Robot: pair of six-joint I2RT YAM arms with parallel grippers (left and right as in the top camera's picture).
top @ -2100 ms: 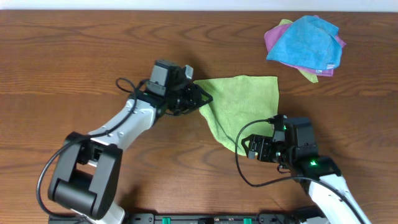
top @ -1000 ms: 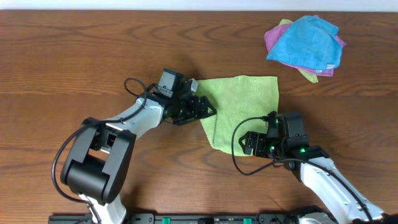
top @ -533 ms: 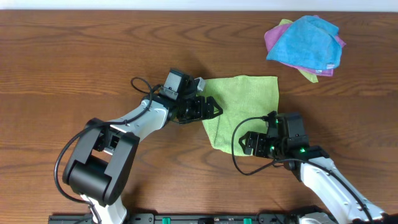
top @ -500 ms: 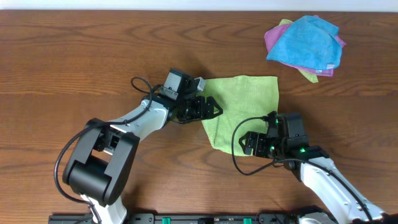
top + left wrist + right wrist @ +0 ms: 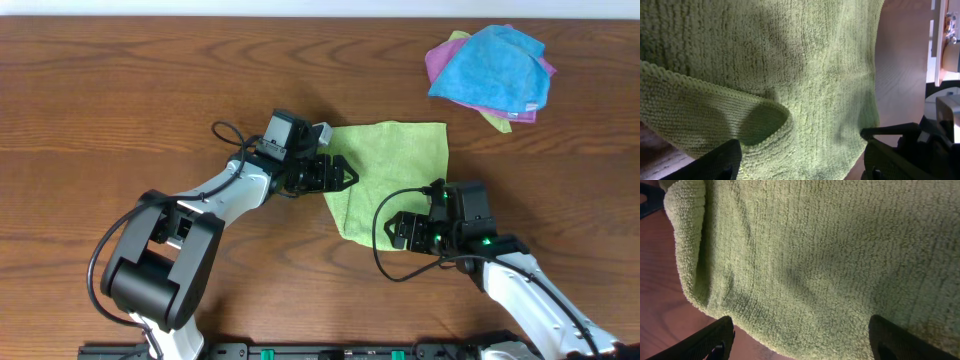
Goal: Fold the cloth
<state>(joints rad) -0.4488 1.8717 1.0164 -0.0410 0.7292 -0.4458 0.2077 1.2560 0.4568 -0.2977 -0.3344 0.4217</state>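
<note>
The light olive-green cloth (image 5: 395, 165) lies on the wooden table right of centre, with its left edge rolled over on itself. My left gripper (image 5: 343, 178) is at that left edge. In the left wrist view its fingers (image 5: 800, 150) are open and wide apart, with the doubled hem of the cloth (image 5: 805, 65) between them. My right gripper (image 5: 393, 232) is at the cloth's near bottom corner. In the right wrist view its fingers (image 5: 802, 335) are open, spread to either side of the cloth's edge (image 5: 830, 255).
A pile with a bright blue cloth (image 5: 492, 62) on a purple cloth (image 5: 437, 60) lies at the back right. A black cable (image 5: 382, 255) loops beside the right wrist. Bare wooden table (image 5: 120, 90) stretches to the left.
The left gripper has come down at the cloth's left edge, which has rolled inward. The right gripper has come down at the bottom corner. Little has moved in the last half second.
</note>
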